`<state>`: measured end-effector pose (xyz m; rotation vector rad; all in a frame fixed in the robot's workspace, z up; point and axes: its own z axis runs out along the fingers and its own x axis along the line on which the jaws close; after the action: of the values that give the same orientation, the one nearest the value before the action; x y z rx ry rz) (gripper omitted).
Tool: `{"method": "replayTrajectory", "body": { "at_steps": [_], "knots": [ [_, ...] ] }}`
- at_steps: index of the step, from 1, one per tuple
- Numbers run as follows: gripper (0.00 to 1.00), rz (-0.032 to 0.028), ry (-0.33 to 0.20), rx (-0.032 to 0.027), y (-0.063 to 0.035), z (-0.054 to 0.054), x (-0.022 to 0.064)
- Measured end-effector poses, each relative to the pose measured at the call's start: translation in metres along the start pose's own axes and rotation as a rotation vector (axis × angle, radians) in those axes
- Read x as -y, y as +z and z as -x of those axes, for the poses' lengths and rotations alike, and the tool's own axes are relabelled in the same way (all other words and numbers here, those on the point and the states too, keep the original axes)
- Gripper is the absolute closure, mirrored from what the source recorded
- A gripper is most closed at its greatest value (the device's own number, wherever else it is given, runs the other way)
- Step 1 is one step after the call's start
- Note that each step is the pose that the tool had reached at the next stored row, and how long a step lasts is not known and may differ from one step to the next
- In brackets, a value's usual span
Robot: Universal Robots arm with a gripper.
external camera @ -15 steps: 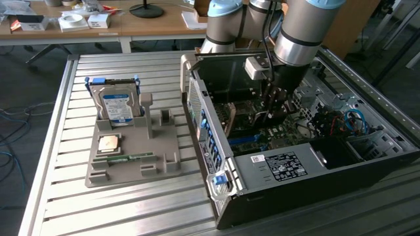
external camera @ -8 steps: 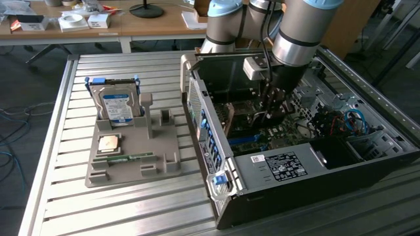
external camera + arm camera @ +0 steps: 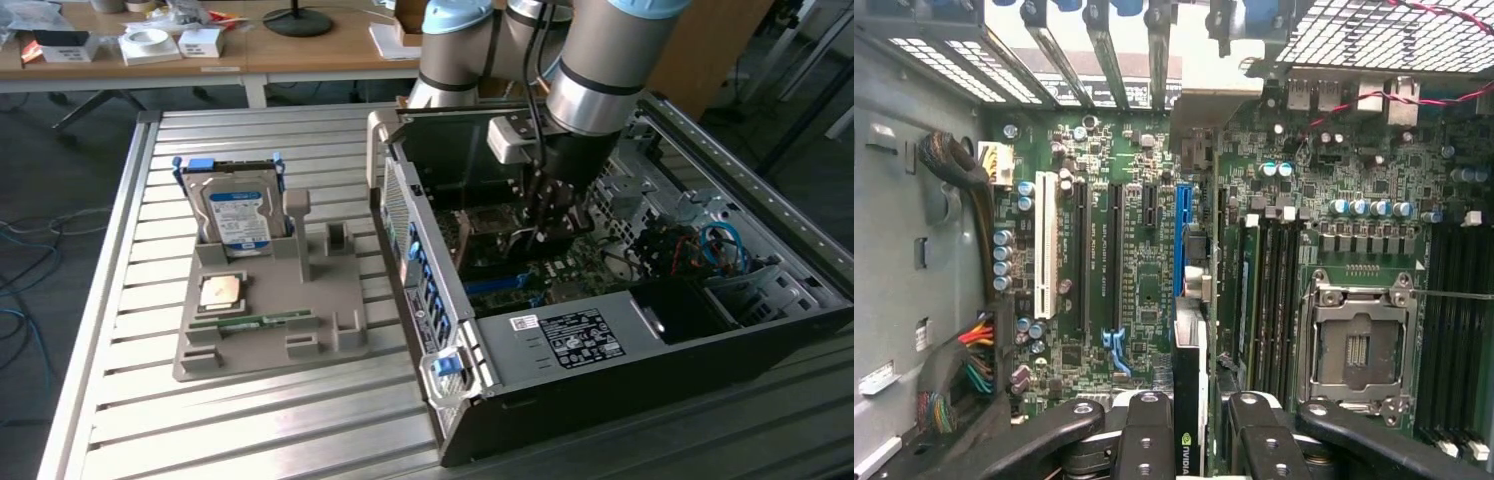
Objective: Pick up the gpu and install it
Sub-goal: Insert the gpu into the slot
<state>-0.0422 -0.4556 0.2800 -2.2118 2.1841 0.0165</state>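
grip closed on the gpu [image 3: 1190, 385]: the gripper [image 3: 1199, 410] pinches the thin card edge-on between its fingers [image 3: 1146, 428], inside the computer case [image 3: 534, 350], the blue slot [image 3: 1180, 235] straight ahead of the gripper. likely light, stiff, fragile; best held by its upper edge.

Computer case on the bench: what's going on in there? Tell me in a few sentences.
The robot arm reaches down into the open case. Its gripper is shut on the gpu, held edge-on over the motherboard and roughly in line with the blue slot. The card does not look seated. Outside the case, the hard drive stands in the grey holder.
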Motion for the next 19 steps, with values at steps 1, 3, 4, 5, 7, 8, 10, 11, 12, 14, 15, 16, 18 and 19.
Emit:
{"method": "replayTrajectory", "body": {
  "at_steps": [1,3,4,5,7,8,10,11,12,14,15,16,18,19],
  "knots": [
    [0.74,0.0,0.0,0.0001,0.0001,0.0,-0.0002],
    [0.74,0.0001,0.0,-0.0001,0.0,-0.001,-0.0004],
    [0.74,0.0001,0.0,0.0,0.0,-0.002,-0.0004],
    [0.74,0.0,0.0,0.0,0.0,-0.002,-0.0005],
    [0.74,0.0,0.0,0.0002,0.0,-0.003,-0.0005],
    [0.74,-0.0001,0.0,0.0001,0.0,-0.003,-0.0007],
    [0.74,-0.0002,0.0,0.0001,0.0004,-0.003,-0.003],
    [0.74,-0.0002,0.0,0.0002,0.0007,-0.003,-0.0045],
    [0.74,-0.0001,0.0,0.0002,0.0011,-0.003,-0.0072],
    [0.74,0.0,0.0,0.0,0.0014,-0.003,-0.0092],
    [0.74,0.0,0.0,0.0,0.0019,-0.003,-0.0116],
    [0.74,0.0,0.0,-0.0001,0.0027,-0.003,-0.0138],
    [0.74,-0.0001,0.0,-0.0005,0.0034,-0.004,-0.015],
    [0.74,0.0,0.0,-0.0004,0.0037,-0.004,-0.0156]
  ]
}}
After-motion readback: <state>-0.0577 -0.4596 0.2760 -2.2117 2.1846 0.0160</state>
